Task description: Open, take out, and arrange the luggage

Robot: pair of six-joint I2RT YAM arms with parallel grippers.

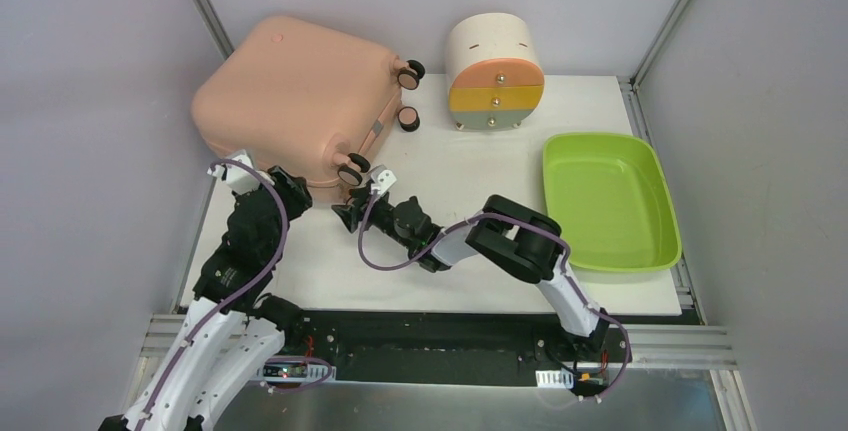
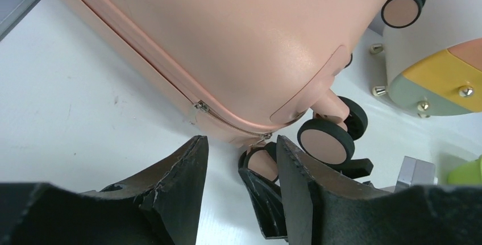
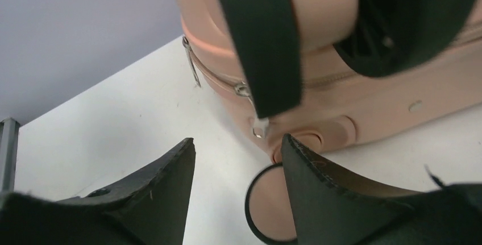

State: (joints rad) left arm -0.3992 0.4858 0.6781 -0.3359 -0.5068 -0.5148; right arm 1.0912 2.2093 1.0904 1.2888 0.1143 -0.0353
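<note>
luggage (image 1: pixel 290 101) shut, lying flat at rear left of table (image 1: pixel 480 181). zipper pull (image 3: pixel 260 127) just ahead of right jaws, which are open and empty. left jaws close beside, also open and empty. likely risks: small pull slips from pinch, jaws snag corner wheel (image 2: pixel 327 142), crowded arms collide.

Smooth, seemingly plastic luggage (image 1: pixel 290 101); metal zipper pull (image 2: pixel 200 106)

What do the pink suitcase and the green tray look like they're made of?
The luggage: probably hard moulded plastic, satin peach shell with soft highlights and smooth rounded corners. The tray: likely one-piece moulded plastic, glossy lime green, light glinting on its rim.
</note>
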